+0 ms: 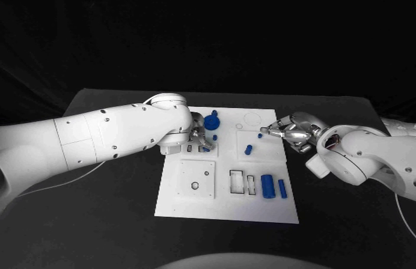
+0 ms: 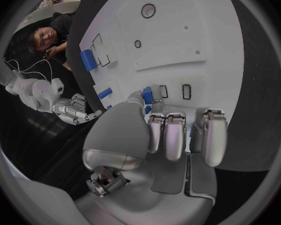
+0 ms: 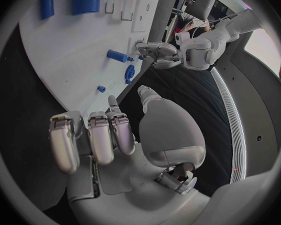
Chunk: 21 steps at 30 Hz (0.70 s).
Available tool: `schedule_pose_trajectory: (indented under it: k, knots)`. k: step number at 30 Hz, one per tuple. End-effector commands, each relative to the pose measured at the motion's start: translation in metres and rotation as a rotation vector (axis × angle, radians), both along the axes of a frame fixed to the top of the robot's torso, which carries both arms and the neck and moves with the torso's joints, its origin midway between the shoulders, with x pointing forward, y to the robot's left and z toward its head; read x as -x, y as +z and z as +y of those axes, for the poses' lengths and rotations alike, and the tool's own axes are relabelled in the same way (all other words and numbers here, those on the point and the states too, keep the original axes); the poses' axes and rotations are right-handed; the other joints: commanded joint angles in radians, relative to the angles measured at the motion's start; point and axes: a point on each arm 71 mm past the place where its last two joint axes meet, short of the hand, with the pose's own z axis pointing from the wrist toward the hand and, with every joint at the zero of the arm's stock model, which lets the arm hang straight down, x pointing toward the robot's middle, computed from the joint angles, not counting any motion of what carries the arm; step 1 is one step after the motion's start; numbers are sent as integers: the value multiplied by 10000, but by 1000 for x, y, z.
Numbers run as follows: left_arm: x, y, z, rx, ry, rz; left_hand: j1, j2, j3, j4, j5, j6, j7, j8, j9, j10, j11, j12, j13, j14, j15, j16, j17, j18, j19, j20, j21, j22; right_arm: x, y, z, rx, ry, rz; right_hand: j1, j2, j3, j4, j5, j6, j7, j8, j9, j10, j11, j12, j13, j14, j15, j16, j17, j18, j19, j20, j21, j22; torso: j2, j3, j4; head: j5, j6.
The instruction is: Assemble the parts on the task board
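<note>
White left arm (image 1: 113, 134) leaves its hand's (image 1: 202, 138) grip in view.

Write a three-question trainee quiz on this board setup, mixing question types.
1. Fill in: seen from the head camera, the right hand is at the board's ___ edge.
2. Which is closest to the round blue knob? A. left hand B. right hand C. the cylinders
3. True or false: two blue cylinders lie side by side near the board's near right corner.

Key: 1 right; 2 A; 3 true.
</note>
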Motion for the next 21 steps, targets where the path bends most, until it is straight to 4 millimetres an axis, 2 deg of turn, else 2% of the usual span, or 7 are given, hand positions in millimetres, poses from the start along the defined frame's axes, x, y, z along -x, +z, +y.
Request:
schedule_pose_trajectory:
  k: [1,14,21]
  knots:
    - [0,1,-1,263,8,-36,37,-36,39,27,65,94,3,-37,14,1056,-51,20,2604,1057,-41,25,2635,-148,1034,-71,25,2634,0,-1,-1,113,79,33,19,94,-56,-10,-1,-43,10,25,-9,1048,55,28,2630,1060,68,41,2627,-67,1065,64,45,2634,-3,-3,10,-6,6]
    - [1,4,13,45,208,-26,-192,-105,-24,45,23,191,7,-62,31,1056,-45,20,2604,1057,-36,25,2635,-148,1034,-71,25,2634,1,-3,-4,164,3,102,21,107,-58,-8,-4,-52,15,23,-11,1048,59,28,2630,1060,72,41,2627,-67,1065,67,45,2634,-14,12,7,-1,7]
    - [2,8,20,-455,180,168,-214,-116,-34,43,12,196,6,-68,32,1056,-45,20,2604,1057,-37,25,2635,-148,1034,-70,25,2634,1,-4,-4,178,-5,136,21,107,-58,-8,-4,-52,15,23,-11,1048,59,28,2630,1060,72,41,2627,-67,1065,67,45,2634,-3,4,1,13,9]
